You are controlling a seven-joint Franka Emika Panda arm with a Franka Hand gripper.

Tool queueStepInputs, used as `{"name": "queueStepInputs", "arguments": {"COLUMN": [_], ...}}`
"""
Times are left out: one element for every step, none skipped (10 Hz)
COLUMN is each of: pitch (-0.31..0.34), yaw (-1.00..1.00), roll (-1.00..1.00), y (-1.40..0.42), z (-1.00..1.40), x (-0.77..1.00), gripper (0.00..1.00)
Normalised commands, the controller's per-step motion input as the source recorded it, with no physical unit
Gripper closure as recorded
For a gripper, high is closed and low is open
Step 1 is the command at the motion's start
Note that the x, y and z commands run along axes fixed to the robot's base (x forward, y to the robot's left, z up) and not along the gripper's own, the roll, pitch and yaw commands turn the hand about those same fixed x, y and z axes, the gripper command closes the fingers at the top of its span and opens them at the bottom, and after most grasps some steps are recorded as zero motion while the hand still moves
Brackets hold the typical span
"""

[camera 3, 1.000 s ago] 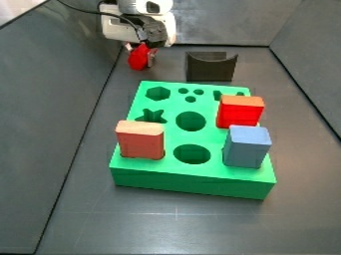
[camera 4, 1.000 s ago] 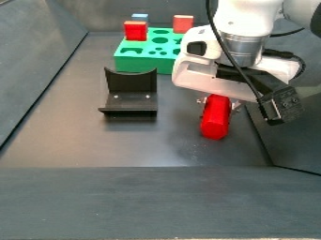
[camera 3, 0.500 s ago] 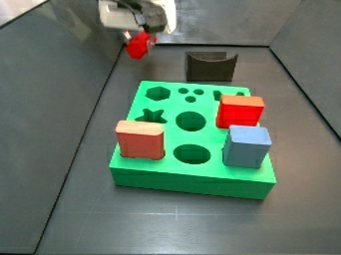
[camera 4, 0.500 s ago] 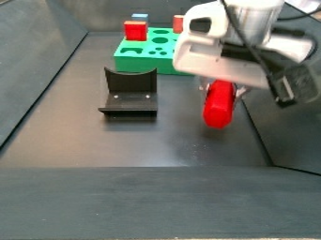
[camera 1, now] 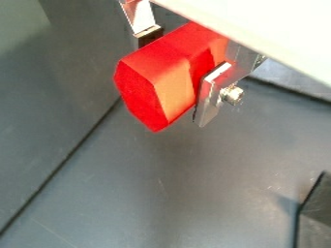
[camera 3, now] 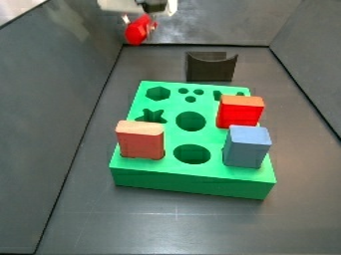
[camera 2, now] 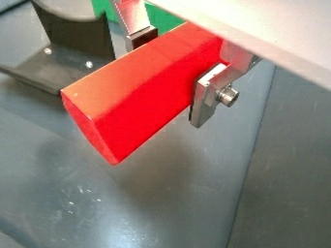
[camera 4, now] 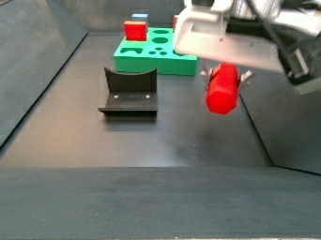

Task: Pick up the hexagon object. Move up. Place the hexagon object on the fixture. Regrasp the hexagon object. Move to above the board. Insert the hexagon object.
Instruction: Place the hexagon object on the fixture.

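The bright red hexagon object (camera 1: 165,77) (camera 2: 135,92) hangs between the silver fingers (camera 1: 214,92) (camera 2: 210,95) of my gripper (camera 1: 179,53) (camera 2: 171,58), which is shut on it. In both side views it (camera 3: 136,29) (camera 4: 223,87) is lifted well above the dark floor, on its side under the gripper (camera 3: 139,12) (camera 4: 226,64). The dark fixture (camera 3: 209,67) (camera 4: 128,91) stands on the floor, apart from the hexagon object. The green board (camera 3: 194,137) (camera 4: 153,53) lies flat with its round, hexagonal and star holes showing.
On the board stand a red cube (camera 3: 241,109), a salmon-pink cube (camera 3: 140,139) and a blue-grey cube (camera 3: 248,145). Grey walls enclose the floor on the sides. The fixture (camera 2: 72,39) also shows at the edge of a wrist view.
The gripper has risen with the hexagon object, which has left the floor and now hangs higher in both side views.
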Motion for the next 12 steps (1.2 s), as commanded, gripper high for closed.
{"name": "queueStepInputs", "arguments": {"pitch": [0.023,0.023,0.023,0.025,0.027,0.033,0.04,0.051,0.06,0.04,0.041,0.108], "yaw": [0.0,0.0,0.01,0.01,0.01,0.01,0.01,0.01,0.01,1.0,1.0,1.0], "roll": [-0.02,-0.03,-0.03,-0.04,-0.05,-0.06,-0.06,-0.07,-0.08,0.24,0.25,0.33], "y": [-0.01,-0.01,-0.01,-0.01,-0.01,-0.01,-0.01,-0.01,-0.01,-1.0,-1.0,-1.0], "z": [1.0,1.0,1.0,1.0,0.93,0.72,0.55,0.39,0.17,0.31,0.29,0.27], "x": [-0.01,-0.01,-0.02,-0.02,-0.02,-0.01,0.0,0.01,0.01,0.93,0.94,0.97], "gripper": [1.0,1.0,1.0,1.0,1.0,1.0,1.0,1.0,1.0,1.0,1.0,1.0]}}
